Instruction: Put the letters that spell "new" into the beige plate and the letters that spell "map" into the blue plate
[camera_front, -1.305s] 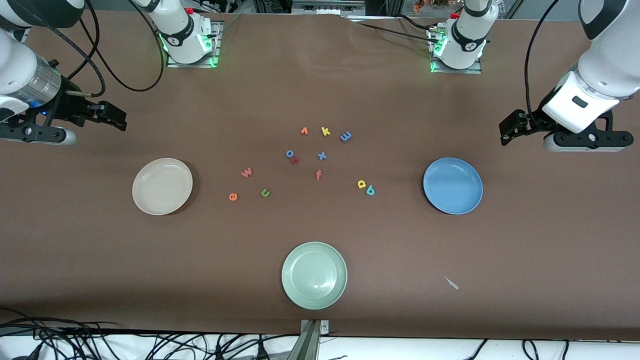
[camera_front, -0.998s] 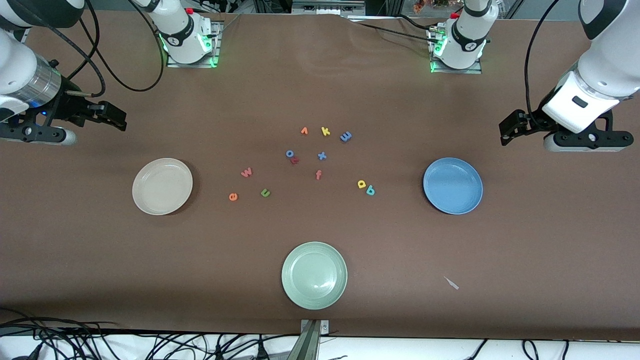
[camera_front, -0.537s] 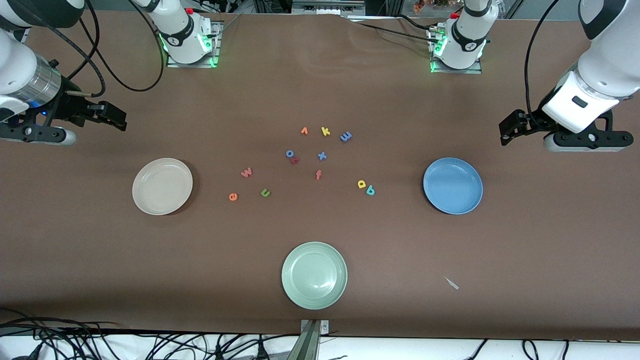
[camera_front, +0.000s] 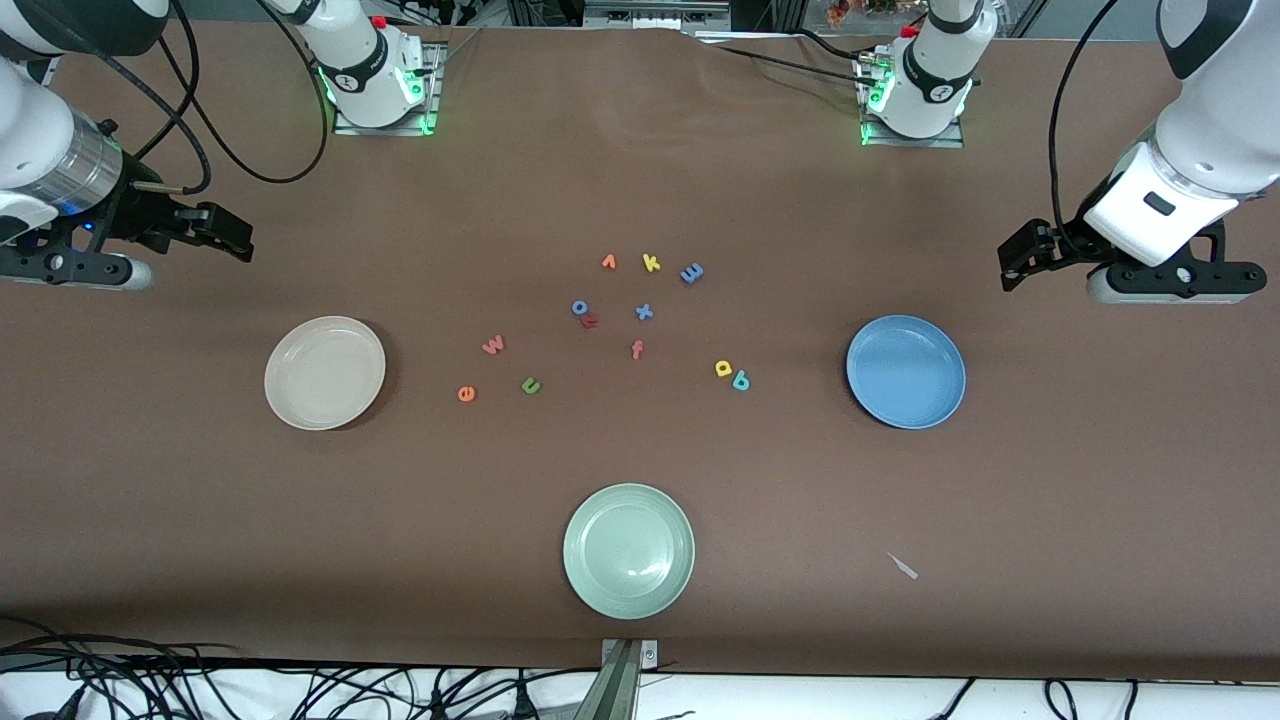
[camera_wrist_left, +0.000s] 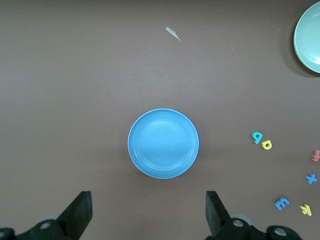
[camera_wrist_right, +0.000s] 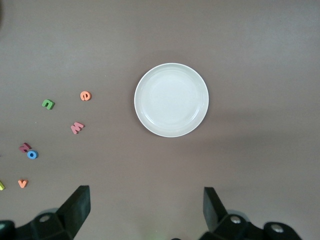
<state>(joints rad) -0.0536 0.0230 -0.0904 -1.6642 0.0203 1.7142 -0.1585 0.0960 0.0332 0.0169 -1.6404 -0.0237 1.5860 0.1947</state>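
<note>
Waiting arms: both are held up at the table ends, nothing being gripped
Left gripper (camera_front: 1010, 268): fingers (camera_wrist_left: 80, 212) spread wide and empty; held over bare table, toward its own arm's end, just past the blue plate
Right gripper (camera_front: 235, 238): jaws seen wide apart and empty; held over bare table by the beige plate
Beige plate (camera_front: 325, 372): empty, at the right arm's end
Blue plate (camera_front: 906, 371): empty, at the left arm's end
Letters for "new": pink-red w (camera_front: 493, 346), orange e (camera_front: 466, 394) and green n (camera_front: 531, 386) are laid close together on the table, beside the beige plate
Letters for "map": yellow a (camera_front: 724, 369) and teal p (camera_front: 740, 381) appear to be touching, though contact cannot be confirmed; blue m (camera_front: 692, 272) is laid farther from the camera, near the yellow k (camera_front: 651, 263)
Pale green plate (camera_front: 628, 551): nearest the camera, empty
</note>
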